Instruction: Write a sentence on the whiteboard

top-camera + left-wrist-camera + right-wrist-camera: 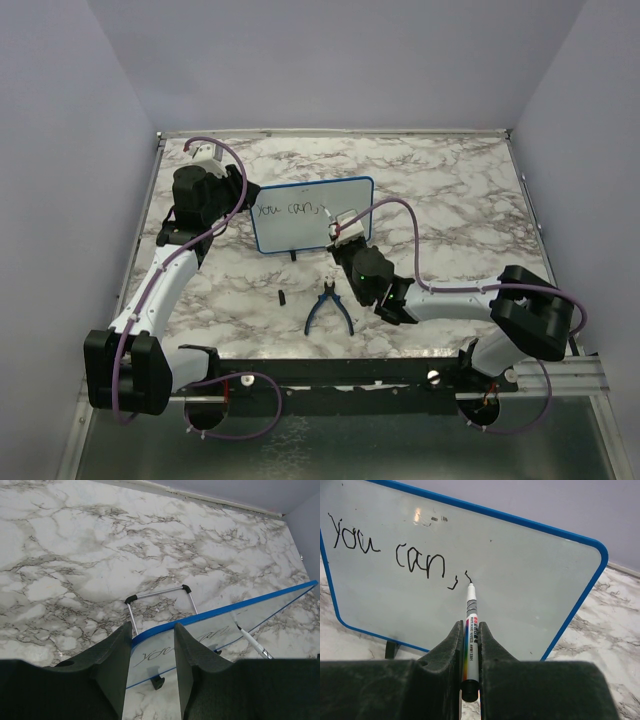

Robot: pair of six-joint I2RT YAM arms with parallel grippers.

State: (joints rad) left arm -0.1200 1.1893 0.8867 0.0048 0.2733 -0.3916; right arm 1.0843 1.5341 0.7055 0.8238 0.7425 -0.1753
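The whiteboard (312, 232) stands upright on the marble table, blue-framed, on small black feet. The sentence (395, 550) on it reads "you can," followed by one short new stroke. A white marker (471, 625) is clamped between the fingers of my right gripper (471, 626), its tip touching the board just right of the comma. The same gripper (345, 240) sits at the board's lower right in the top view. My left gripper (152, 627) stands at the board's upper left corner (150, 655) with its jaws apart. I cannot tell whether its fingers touch the frame.
Blue-handled pliers (328, 308) lie on the table in front of the board. A small black piece (283, 297) lies to their left. A wire stand (160, 592) props the board from behind. Purple walls close in the table on three sides.
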